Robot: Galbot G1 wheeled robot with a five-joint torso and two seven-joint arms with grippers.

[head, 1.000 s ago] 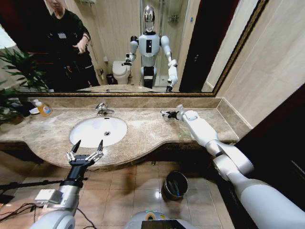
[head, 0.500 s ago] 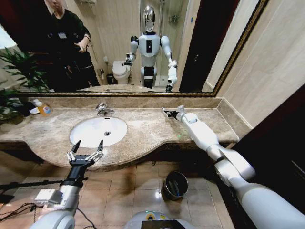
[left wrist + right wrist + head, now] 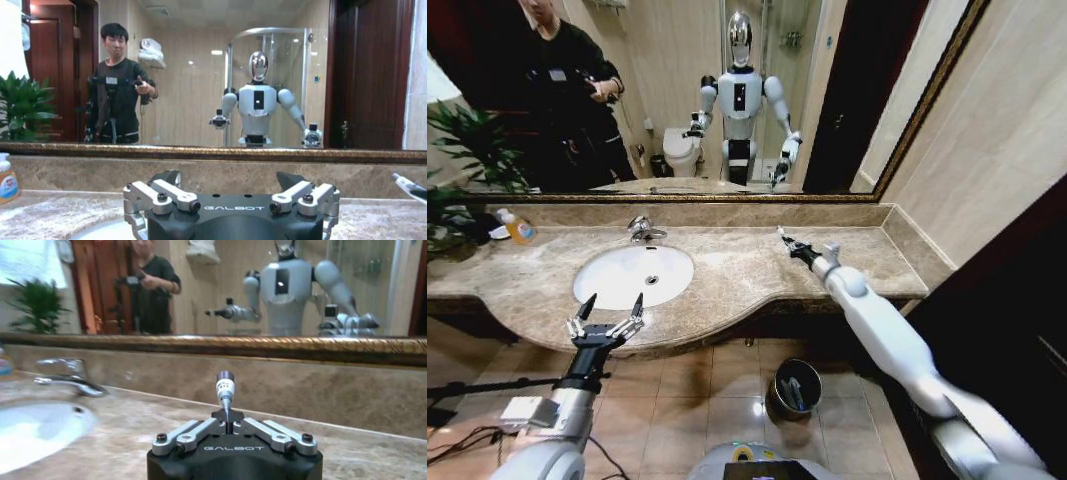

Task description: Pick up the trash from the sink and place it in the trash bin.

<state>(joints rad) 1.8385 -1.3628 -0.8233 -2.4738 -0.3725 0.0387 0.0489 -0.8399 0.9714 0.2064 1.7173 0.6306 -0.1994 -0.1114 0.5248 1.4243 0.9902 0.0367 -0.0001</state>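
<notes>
Brown marble makes up the surface, and one big mirror hangs on the wall behind it. One white sink sits in the marble, with one shiny faucet at its back and one orange soap bottle off to the side. One black trash bin with a shiny rim stands on the tiled floor under the surface. Two claws show. The left claw hangs in front of the sink with its fingers wide apart. The right claw is over the surface, well away from the sink, pinched tight on one small white tube. The head view shows the bin, and the right wrist view shows the tube sticking up from the fingers.
</notes>
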